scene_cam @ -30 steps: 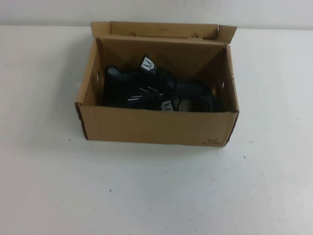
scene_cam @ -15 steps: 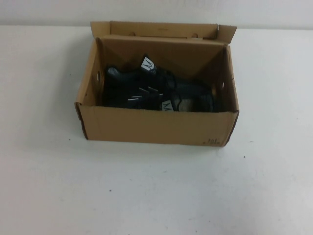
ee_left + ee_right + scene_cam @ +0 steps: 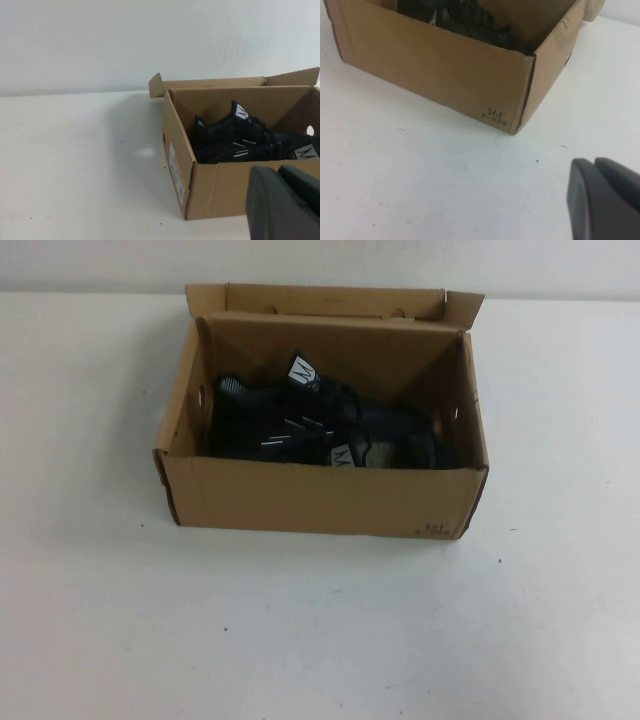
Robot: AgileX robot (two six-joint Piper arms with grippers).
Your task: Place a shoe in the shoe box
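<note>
White table (image 3: 120, 620), bare surface all round the box. The shoe box (image 3: 320, 498) sits on it toward the far middle, open, flap lid (image 3: 330, 300) folded back and standing along the far wall. Small black print at the box's front right corner, round hole in the left wall; a label is stuck on that same outer wall in the left wrist view.

Two black sneakers lie inside, overlapping, hard to separate in the dark interior. The shoe (image 3: 290, 405) with white dashes on its side sits toward the left and back, white tongue tag up. Its twin (image 3: 385, 445) lies nearer the front right, second white tag showing at the front wall. Both fully below the rim.

Neither arm appears in the high view. Left gripper (image 3: 295, 187) shows only in its own wrist view, off the box's left front corner, well above table level, fingers pressed together, holding nothing. Right gripper (image 3: 615, 175) likewise only in its wrist view, over bare table off the box's front right corner, fingers together, nothing held.
</note>
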